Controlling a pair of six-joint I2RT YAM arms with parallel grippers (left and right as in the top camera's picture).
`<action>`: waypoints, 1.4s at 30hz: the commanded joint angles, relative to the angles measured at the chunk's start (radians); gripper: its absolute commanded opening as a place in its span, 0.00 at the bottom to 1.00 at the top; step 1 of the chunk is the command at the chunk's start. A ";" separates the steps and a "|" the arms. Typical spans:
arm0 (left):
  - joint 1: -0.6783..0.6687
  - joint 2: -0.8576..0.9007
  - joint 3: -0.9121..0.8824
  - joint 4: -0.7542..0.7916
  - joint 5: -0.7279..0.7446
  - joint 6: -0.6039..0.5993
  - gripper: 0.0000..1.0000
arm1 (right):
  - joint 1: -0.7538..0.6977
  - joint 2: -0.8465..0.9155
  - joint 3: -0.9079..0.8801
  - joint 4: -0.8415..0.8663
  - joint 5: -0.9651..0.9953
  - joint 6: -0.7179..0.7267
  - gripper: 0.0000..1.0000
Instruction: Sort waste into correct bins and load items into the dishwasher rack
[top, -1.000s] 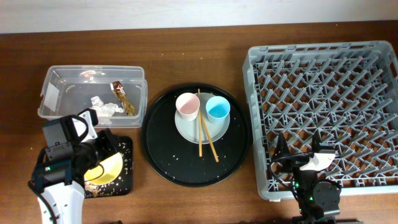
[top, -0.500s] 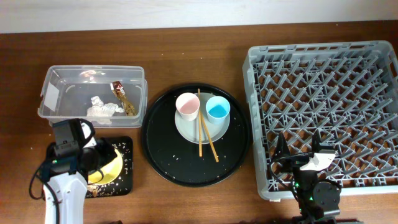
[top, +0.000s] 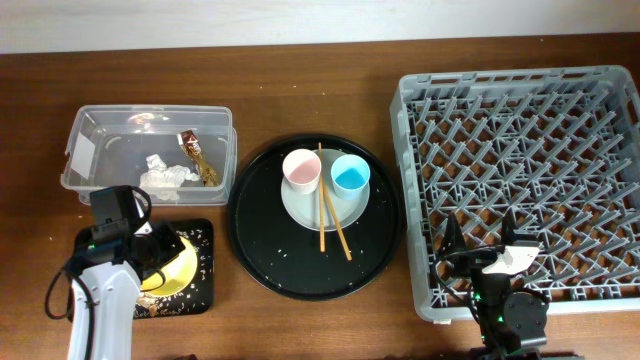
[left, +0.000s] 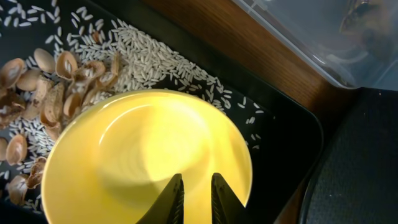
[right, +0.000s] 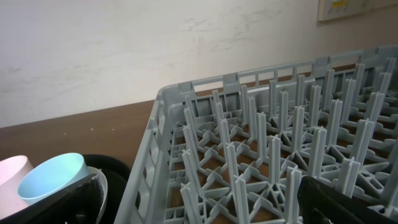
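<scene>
My left gripper (left: 198, 193) is slightly open over the yellow bowl (left: 143, 149), which rests on the flat black tray (top: 203, 238). Brown shell-like food scraps (left: 50, 81) and rice grains lie on that tray. The clear container (top: 90, 135) behind it holds the white tissue (top: 160, 176) and the brown-and-gold wrapper (top: 195, 155). The pink cup (top: 301, 170), blue cup (top: 351, 176) and chopsticks (top: 330, 225) rest on the pale plate (top: 300, 208). My right gripper (top: 480, 245) is open and empty over the near-left part of the dishwasher rack (top: 530, 150).
The plate stands on a large round black tray (top: 260, 255) in the middle of the brown table. The rack's upright pegs (right: 280, 137) fill the right wrist view, with the blue cup (right: 53, 177) at its lower left. The clear container's wall (left: 298, 37) lies just beyond the flat tray.
My left arm has dropped lower and turned a little over the flat black tray, and its gripper has opened slightly. The right arm has not moved.
</scene>
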 joint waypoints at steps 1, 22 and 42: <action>-0.006 0.003 -0.006 0.008 0.056 -0.014 0.15 | -0.005 -0.006 -0.007 -0.005 0.005 -0.003 0.98; -0.098 0.003 -0.092 0.095 0.065 -0.077 0.24 | -0.005 -0.006 -0.007 -0.004 0.005 -0.002 0.98; -0.103 -0.001 -0.153 0.182 0.045 -0.077 0.13 | -0.005 -0.006 -0.007 -0.004 0.005 -0.003 0.98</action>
